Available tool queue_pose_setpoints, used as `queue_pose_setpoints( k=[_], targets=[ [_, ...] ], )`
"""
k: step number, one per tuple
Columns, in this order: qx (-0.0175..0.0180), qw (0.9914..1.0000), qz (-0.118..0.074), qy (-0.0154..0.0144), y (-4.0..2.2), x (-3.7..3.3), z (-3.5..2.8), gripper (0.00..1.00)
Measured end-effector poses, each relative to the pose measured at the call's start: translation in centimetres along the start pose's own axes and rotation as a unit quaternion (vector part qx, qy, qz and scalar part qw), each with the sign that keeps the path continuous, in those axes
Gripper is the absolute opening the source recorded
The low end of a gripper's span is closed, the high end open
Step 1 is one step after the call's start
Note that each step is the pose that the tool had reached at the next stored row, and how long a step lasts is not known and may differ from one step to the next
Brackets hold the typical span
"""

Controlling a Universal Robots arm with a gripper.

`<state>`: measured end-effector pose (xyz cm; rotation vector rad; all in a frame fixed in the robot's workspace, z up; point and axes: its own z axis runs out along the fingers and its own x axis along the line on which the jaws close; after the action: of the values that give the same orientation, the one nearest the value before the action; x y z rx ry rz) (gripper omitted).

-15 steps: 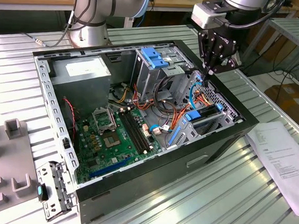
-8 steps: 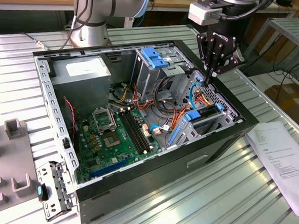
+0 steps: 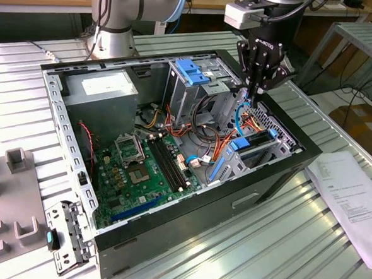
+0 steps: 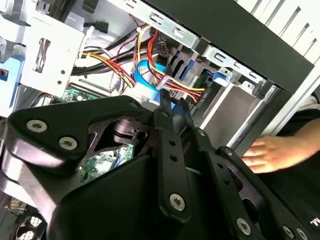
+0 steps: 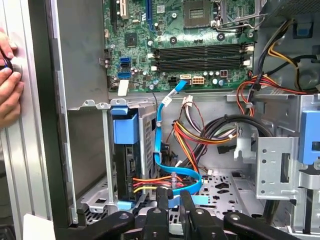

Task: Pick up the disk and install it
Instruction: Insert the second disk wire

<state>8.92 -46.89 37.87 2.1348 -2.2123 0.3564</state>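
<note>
Fingers of my black gripper (image 3: 256, 101) are slightly apart with nothing between them, just above the bundle of blue, red and yellow cables (image 5: 172, 181) inside the open black computer case (image 3: 265, 188). The silver hard drive with light-blue plastic rails (image 3: 252, 145) sits in the metal bay near the front wall of the case, below my gripper. A person's hand (image 4: 267, 154) rests beside the case on the ribbed metal table (image 3: 306, 248).

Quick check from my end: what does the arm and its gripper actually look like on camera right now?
The arm has silver-grey tube segments with light-blue joint caps and black cables along it. The gripper is black, with linked bars, silver bolt heads and narrow fingers, and white lettering on its body.
</note>
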Motion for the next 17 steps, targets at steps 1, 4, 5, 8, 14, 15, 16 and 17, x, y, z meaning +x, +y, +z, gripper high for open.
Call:
queue_pose_setpoints(
  k=[1,4,5,8,14,15,16,17],
  targets=[
    [0.0001,1.00000,0.000,0.0020,0.02,-0.07,0.13,0.24],
    [0.0006,0.99993,-0.002,0.0119,0.10,-0.39,0.69,0.23],
    [0.0006,0.99990,-0.002,0.0141,0.12,-0.42,0.82,0.16],
    [0.0008,0.99986,-0.002,0.0168,0.15,-0.45,0.99,0.11],
    [0.0017,0.99935,-0.004,0.0357,0.21,-0.61,1.40,0.18],
    [0.0017,0.99931,-0.005,0.0368,0.21,-0.64,1.45,0.18],
    [0.0018,0.99926,-0.005,0.0381,0.22,-0.67,1.52,0.18],
    [0.0019,0.99920,-0.005,0.0396,0.23,-0.72,1.61,0.19]
  ],
)
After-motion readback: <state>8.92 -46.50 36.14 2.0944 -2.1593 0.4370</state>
